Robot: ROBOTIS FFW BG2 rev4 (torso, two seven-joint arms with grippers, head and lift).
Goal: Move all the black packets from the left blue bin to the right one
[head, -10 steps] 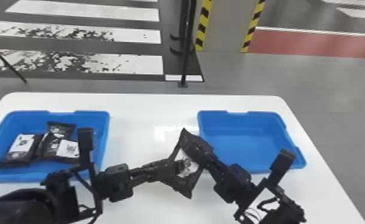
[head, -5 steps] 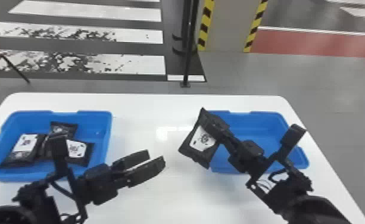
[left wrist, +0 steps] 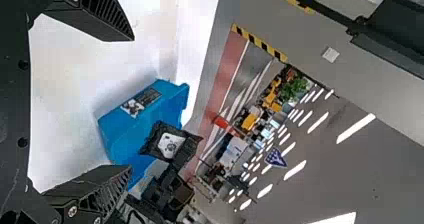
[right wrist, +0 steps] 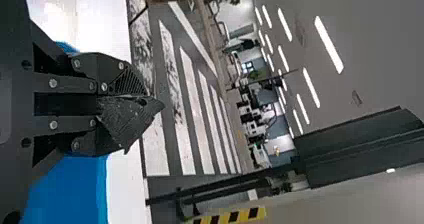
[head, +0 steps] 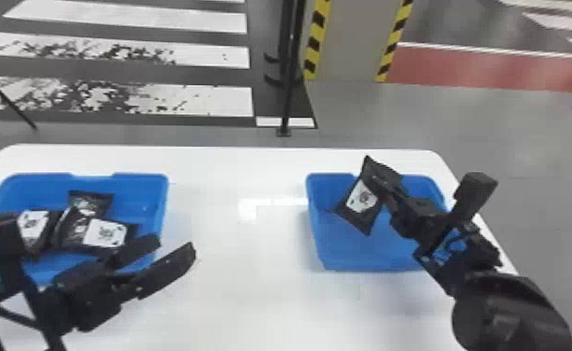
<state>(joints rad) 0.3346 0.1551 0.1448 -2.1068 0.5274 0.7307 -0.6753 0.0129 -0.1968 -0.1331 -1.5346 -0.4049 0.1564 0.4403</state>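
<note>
In the head view, my right gripper [head: 382,179] is shut on a black packet [head: 361,198] with a white label, held above the right blue bin [head: 368,254]. The right wrist view shows that gripper [right wrist: 127,96] closed on the packet [right wrist: 127,119]. My left gripper [head: 177,247] stands open over the front right corner of the left blue bin [head: 158,196], with nothing between its fingers. That gripper [left wrist: 131,104] is spread wide in the left wrist view. Several black packets [head: 105,233] lie in the left bin, partly behind the left arm.
Both bins stand on a white table [head: 247,280], with a wide gap of tabletop between them. Beyond its far edge rises a thin black post [head: 290,84]. A chair [head: 0,93] stands on the floor at the far left.
My left gripper has let go of the packet and moved back left toward the left bin. My right gripper has carried that packet right, from between the bins to over the right one.
</note>
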